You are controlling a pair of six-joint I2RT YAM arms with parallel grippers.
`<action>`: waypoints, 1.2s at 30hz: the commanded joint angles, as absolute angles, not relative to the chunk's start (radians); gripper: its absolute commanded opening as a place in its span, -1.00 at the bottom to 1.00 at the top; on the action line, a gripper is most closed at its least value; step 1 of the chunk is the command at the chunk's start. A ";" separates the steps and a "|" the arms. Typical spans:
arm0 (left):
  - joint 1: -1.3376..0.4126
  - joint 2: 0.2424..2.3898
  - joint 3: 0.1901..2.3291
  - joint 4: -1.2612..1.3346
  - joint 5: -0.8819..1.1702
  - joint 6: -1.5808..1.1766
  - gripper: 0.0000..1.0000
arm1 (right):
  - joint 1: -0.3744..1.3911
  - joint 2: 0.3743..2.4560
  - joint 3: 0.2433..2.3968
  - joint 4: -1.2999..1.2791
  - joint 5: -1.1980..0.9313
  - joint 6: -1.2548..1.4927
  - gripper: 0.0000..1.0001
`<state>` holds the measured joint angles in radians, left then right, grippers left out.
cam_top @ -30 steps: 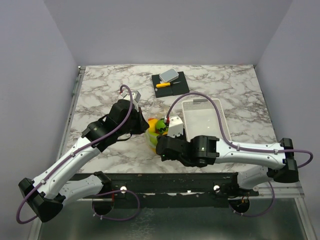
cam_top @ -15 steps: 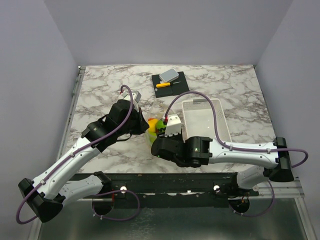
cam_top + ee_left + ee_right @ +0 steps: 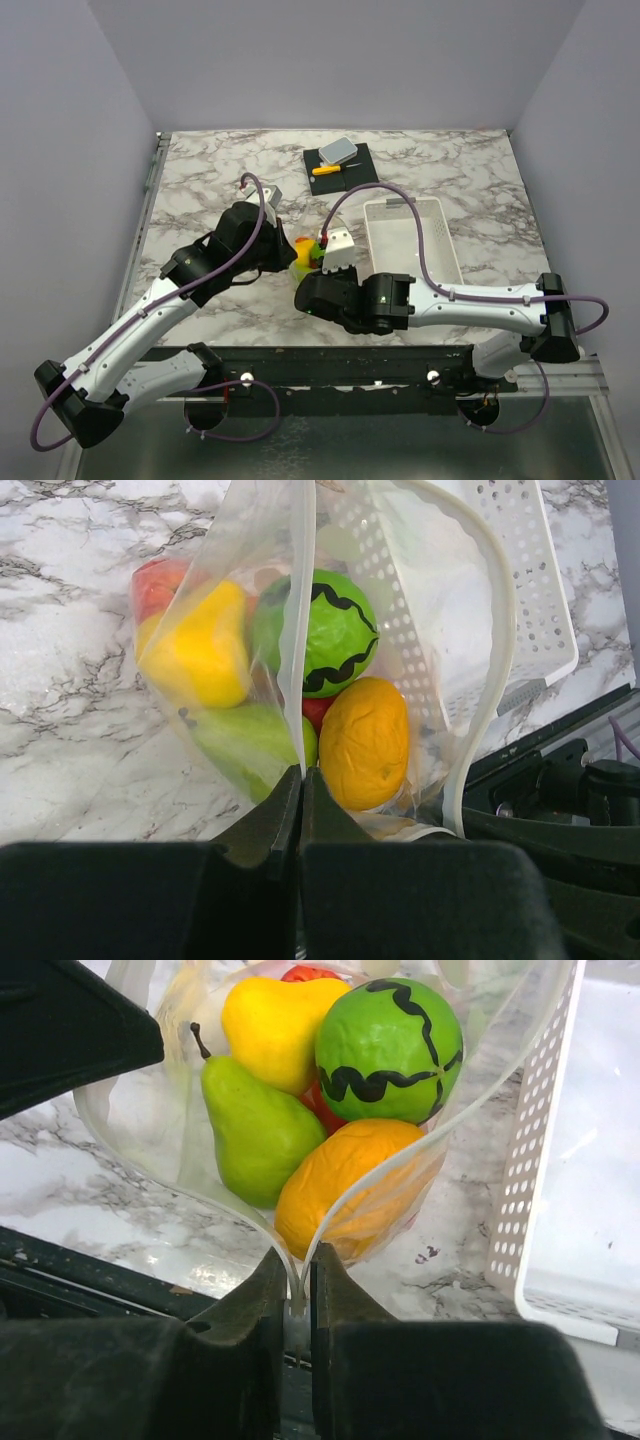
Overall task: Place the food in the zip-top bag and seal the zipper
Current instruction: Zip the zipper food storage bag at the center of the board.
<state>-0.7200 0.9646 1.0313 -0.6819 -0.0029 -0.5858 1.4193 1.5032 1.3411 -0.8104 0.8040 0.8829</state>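
Note:
The clear zip-top bag hangs open between both grippers, standing on the marble. The food is inside it: a yellow pear, a green striped ball, a green pear, an orange fruit and a red piece. My left gripper is shut on the bag's thin edge at one end. My right gripper is shut on the pale zipper at the point where its two strips meet. In the top view the bag shows between the two wrists.
The white slatted basket lies right of the bag, close to the right arm. At the back, a dark mat carries a grey block and a yellow-handled knife. A black rail runs along the table's near edge.
The right arm has slid left toward the bag's near end. Its jaws have closed from wide open onto the zipper. The left arm has stayed put, holding the bag.

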 commanded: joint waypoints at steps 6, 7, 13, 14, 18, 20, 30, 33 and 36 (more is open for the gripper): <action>-0.719 0.937 1.034 -0.707 -0.005 -0.571 -0.84 | 1.427 1.482 1.431 -0.823 0.813 0.792 -0.99; -0.719 0.937 1.043 -0.715 -0.022 -0.566 -0.74 | 1.427 1.479 1.444 -0.823 0.798 0.760 -0.99; -0.719 0.924 1.109 -0.736 -0.050 -0.541 -0.37 | 1.427 1.485 1.529 -0.861 0.687 0.628 -0.99; -0.719 0.920 1.121 -0.738 -0.056 -0.537 -0.36 | 1.427 1.485 1.543 -0.874 0.676 0.616 -0.99; -0.719 0.909 1.178 -0.767 -0.089 -0.516 -0.32 | 1.427 1.475 1.589 -0.914 0.614 0.560 -0.99; -0.719 0.909 1.217 -0.789 -0.099 -0.505 -0.30 | 1.427 1.472 1.610 -0.940 0.581 0.535 -0.99; -0.719 0.893 1.354 -0.836 -0.029 -0.374 -0.10 | 1.427 1.457 1.706 -1.062 0.403 0.433 -0.99; -0.719 0.869 1.350 -0.820 0.032 -0.324 -0.04 | 1.427 1.454 1.737 -1.092 0.351 0.406 -0.99; -0.719 0.845 1.341 -0.799 0.103 -0.281 -0.01 | 1.427 1.450 1.772 -1.119 0.286 0.379 -0.99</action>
